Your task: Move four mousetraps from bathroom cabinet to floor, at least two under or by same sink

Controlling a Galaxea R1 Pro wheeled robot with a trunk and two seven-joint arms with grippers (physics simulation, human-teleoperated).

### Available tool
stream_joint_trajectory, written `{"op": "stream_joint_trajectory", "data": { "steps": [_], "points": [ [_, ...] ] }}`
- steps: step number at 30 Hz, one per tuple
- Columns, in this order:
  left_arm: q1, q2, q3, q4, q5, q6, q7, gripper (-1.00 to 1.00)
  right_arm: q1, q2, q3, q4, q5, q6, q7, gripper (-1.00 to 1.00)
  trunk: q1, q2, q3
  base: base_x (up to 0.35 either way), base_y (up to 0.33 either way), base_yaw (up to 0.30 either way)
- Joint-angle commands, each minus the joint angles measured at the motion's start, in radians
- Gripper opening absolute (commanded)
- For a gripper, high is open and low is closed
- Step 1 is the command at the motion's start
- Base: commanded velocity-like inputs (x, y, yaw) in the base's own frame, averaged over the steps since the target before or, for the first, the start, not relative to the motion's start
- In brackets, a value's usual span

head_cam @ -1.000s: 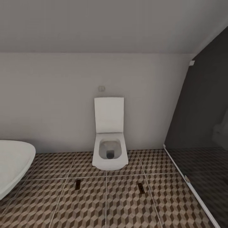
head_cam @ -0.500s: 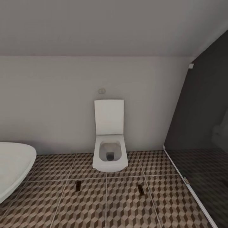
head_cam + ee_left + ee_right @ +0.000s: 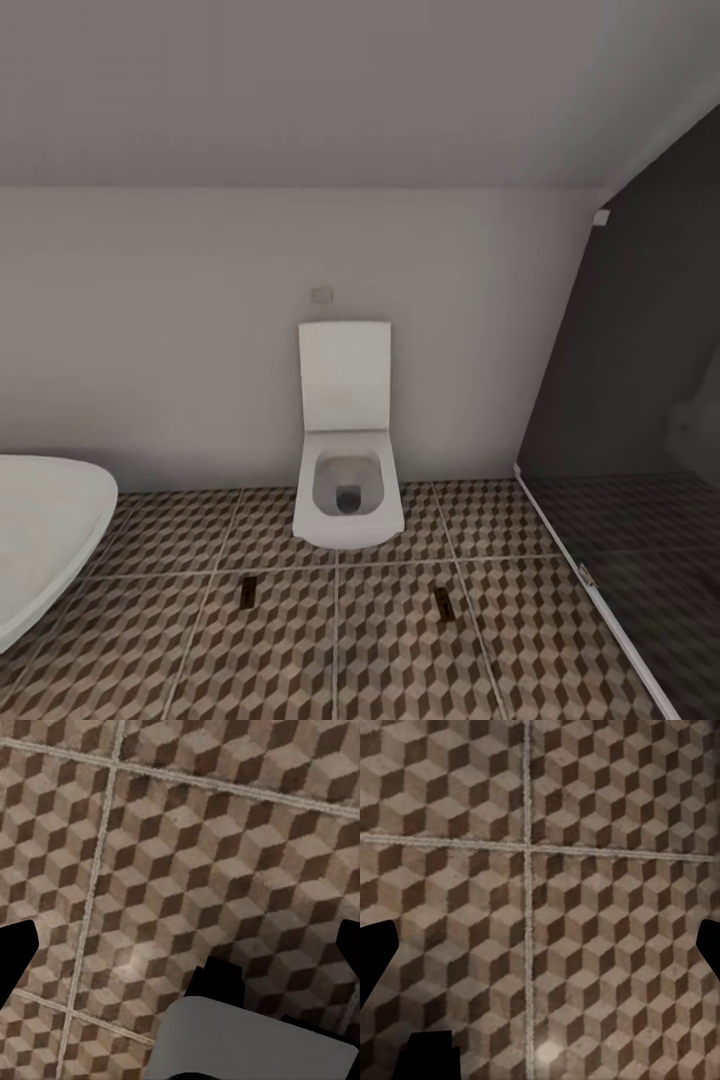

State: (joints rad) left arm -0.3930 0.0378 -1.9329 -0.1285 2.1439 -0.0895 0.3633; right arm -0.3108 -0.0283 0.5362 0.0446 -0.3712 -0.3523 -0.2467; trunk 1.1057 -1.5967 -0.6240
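The bathroom floor [image 3: 390, 660], tiled in a brown, beige and white cube pattern, spreads across the lower head view. Two small dark flat rectangles lie on it in front of the toilet, one [image 3: 247, 590] to the left and one [image 3: 444, 601] to the right. They are too small to tell whether they are mousetraps. The cabinet and the sink are out of view. My left gripper [image 3: 180, 949] hangs open over bare tiles, its dark fingertips [image 3: 15, 956] at the picture's edges. My right gripper [image 3: 540, 952] is likewise open above a grout crossing [image 3: 526, 847], nothing between its fingers.
A white toilet [image 3: 347, 490] with its lid up stands against the far wall. A white bathtub rim [image 3: 45, 530] curves in at the left. A dark glass shower screen [image 3: 630, 420] closes off the right. A grey block [image 3: 247, 1046] of the robot sits low in the left wrist view.
The whole head picture has shifted slightly downward, so the camera has moved. Toilet, tub and the two dark pieces keep their places on the floor.
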Motion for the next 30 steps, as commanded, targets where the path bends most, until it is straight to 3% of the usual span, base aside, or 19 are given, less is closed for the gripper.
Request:
{"op": "stream_joint_trajectory", "data": {
  "steps": [1,17,30],
  "points": [
    [-0.001,0.001,-0.008,-0.005,0.01,-0.007,0.006,1.0,-0.001,0.001,0.008,0.003,-0.008,-0.005,0.0,1.0,-0.004,0.007,0.002,0.0,0.0,0.0],
    [-0.001,0.002,-0.008,-0.005,0.01,-0.007,0.006,1.0,-0.001,0.001,0.008,0.003,-0.008,-0.005,0.0,1.0,-0.065,0.119,0.052,0.0,0.0,0.0],
    [-0.001,0.003,-0.008,-0.003,0.011,-0.007,0.006,1.0,-0.001,0.001,0.008,0.004,-0.008,-0.005,0.0,1.0,-0.065,0.119,0.052,0.0,0.0,0.0]
  ]
}}
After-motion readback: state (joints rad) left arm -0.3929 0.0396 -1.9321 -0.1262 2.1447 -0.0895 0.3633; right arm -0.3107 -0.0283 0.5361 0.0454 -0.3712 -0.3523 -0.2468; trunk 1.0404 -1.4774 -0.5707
